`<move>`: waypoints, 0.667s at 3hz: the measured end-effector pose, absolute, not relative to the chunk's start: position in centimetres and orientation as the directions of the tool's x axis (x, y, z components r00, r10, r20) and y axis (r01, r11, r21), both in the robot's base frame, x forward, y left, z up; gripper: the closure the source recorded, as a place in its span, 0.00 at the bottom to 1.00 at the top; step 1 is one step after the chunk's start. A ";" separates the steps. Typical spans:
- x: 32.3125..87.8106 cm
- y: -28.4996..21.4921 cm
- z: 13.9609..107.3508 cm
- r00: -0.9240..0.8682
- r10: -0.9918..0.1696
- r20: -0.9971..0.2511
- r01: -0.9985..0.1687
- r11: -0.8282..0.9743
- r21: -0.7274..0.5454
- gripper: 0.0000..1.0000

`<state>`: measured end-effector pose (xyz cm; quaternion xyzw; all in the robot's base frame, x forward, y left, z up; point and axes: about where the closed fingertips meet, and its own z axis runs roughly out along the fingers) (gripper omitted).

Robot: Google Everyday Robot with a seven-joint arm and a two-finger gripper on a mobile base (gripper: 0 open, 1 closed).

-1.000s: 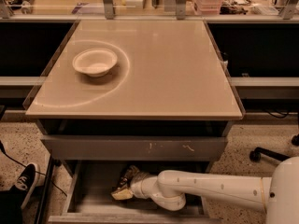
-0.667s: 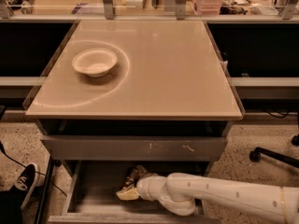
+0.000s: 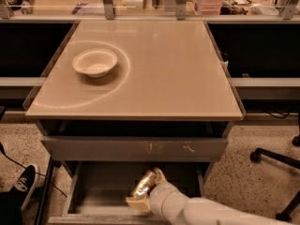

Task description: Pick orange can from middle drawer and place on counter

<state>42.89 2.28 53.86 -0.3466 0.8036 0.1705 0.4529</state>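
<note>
The orange can point(image 3: 143, 183) is shiny orange-brown and lies tilted inside the open middle drawer point(image 3: 93, 191), well above its grey floor. My gripper point(image 3: 145, 186) reaches into the drawer from the lower right on a white arm, with one pale finger point(image 3: 137, 202) below the can and one at its upper end. The fingers are closed around the can. The glossy beige counter point(image 3: 164, 69) lies above, with a faint pale ring mark.
A white bowl point(image 3: 95, 62) sits on the counter's left side. The closed drawer front point(image 3: 136, 149) with white scratches overhangs the middle drawer. A shoe point(image 3: 23, 182) is on the floor at left; a chair base point(image 3: 276, 158) at right.
The arm has swung so that it enters from lower down. The can, held in the gripper, has tilted up and risen well above the drawer floor.
</note>
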 end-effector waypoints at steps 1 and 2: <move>40.1 -3.5 59.8 -0.356 -0.399 -0.845 -0.567 0.811 -0.145 1.00; 40.3 -3.1 59.7 -0.355 -0.395 -0.848 -0.584 0.801 -0.128 1.00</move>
